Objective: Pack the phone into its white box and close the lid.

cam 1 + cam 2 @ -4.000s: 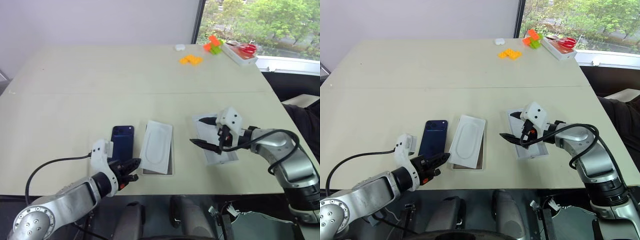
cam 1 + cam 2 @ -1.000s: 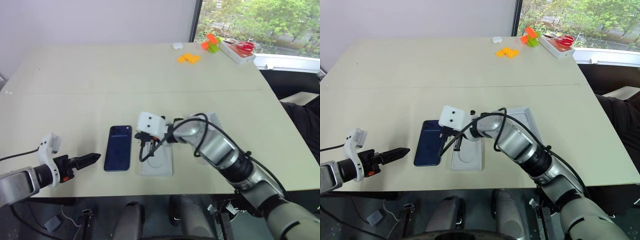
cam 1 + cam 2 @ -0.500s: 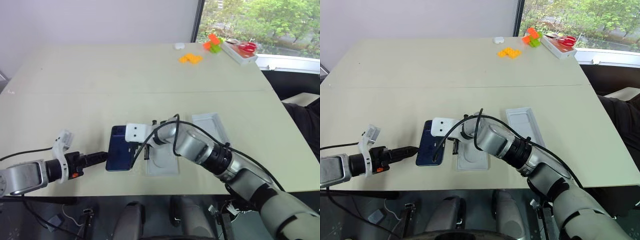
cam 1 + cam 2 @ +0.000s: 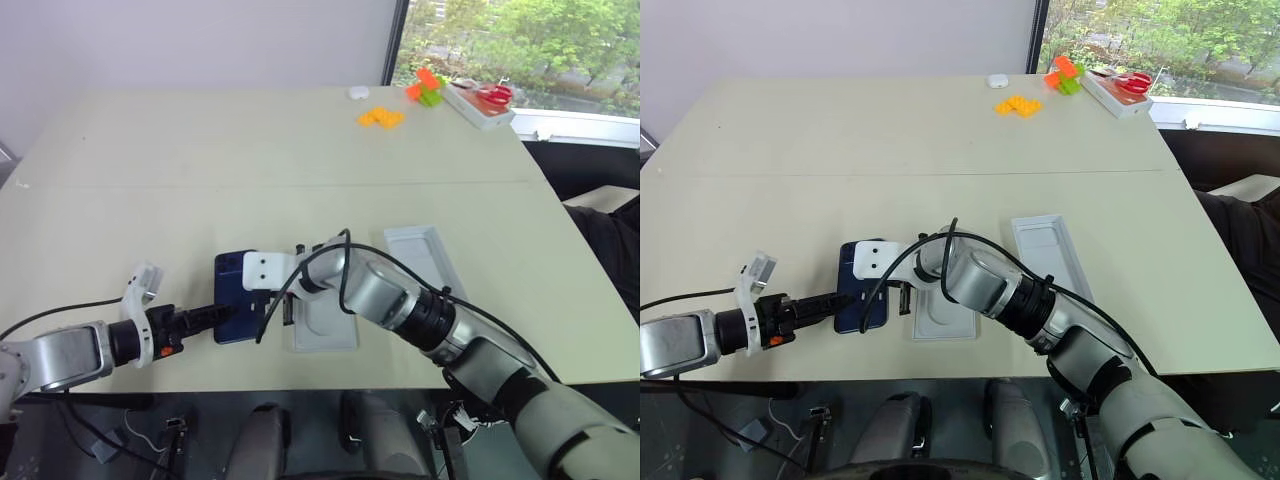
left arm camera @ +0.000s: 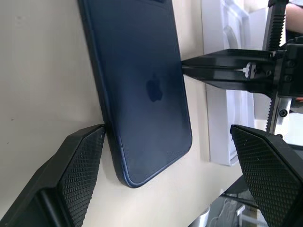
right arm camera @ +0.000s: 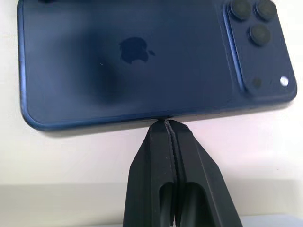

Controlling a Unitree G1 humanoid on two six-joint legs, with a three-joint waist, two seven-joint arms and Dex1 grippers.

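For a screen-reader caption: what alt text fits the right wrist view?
The right gripper, its two black fingers pressed shut, has its tips at the long edge of the phone, which lies back-up on the table, its camera cluster at one corner.

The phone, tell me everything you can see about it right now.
The phone is a slim dark navy slab with a glossy back, a logo and a three-lens camera cluster in one corner. It lies flat, back up, on the table beside the white insert. The shut right gripper presses its tip against one long edge; the open left gripper straddles the end away from the cameras.
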